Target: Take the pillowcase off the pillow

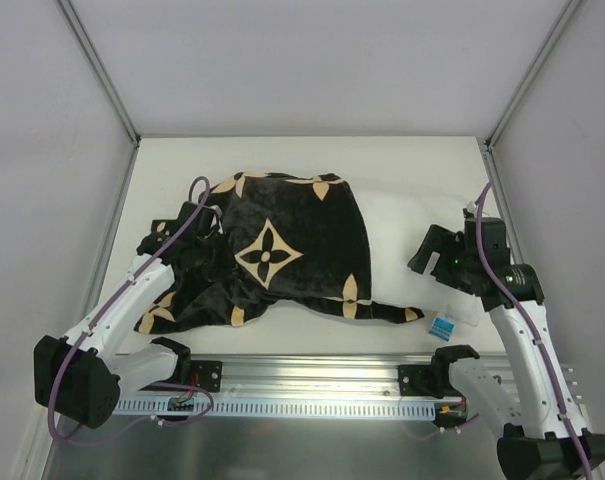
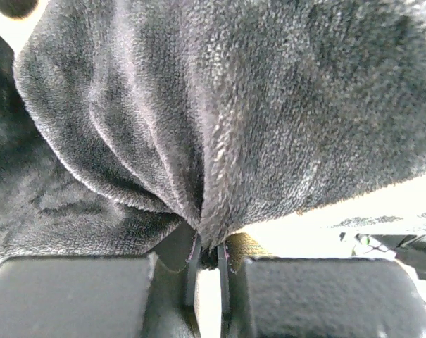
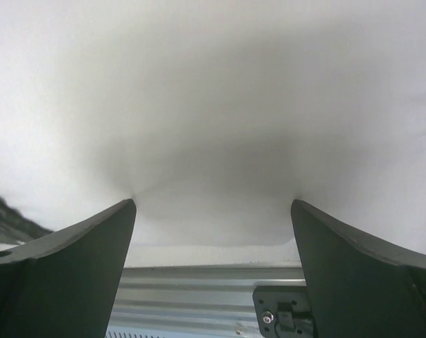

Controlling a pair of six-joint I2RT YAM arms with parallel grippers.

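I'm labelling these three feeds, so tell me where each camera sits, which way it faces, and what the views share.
Top: fixed above and behind the arms, looking down on the table; shows left arm and right arm.
Left wrist: on the left arm, looking along its jaws, shut on a pillowcase fold.
Right wrist: on the right arm, looking between its open jaws at the pillow.
Shared: top and left wrist both show the pillowcase; top and right wrist both show the pillow.
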